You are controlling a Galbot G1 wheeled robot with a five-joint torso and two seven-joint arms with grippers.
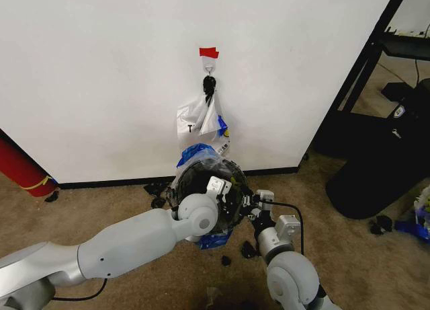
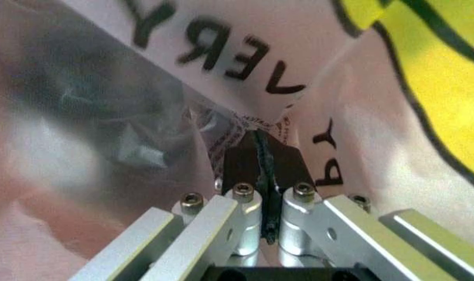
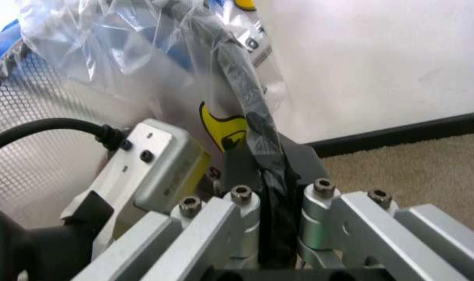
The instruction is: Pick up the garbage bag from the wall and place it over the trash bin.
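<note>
Your left hand and right hand are both clamped on the thin, see-through plastic garbage bag; it's light, floppy and tears easily, so hold it at its top edge over the round black wire-mesh trash bin.

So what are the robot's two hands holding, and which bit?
Both hold the bag. The left gripper pinches a dark strip of its edge; the right gripper pinches its dark twisted edge, by the bin.

— Where's the garbage bag?

— Thin, see-through plastic with a yellow print, dark lettering and blue patches, draped over the top of the trash bin.

— And the bin?

— Round black wire mesh, upright on the carpet at the foot of the white wall, just below the hook.
</note>
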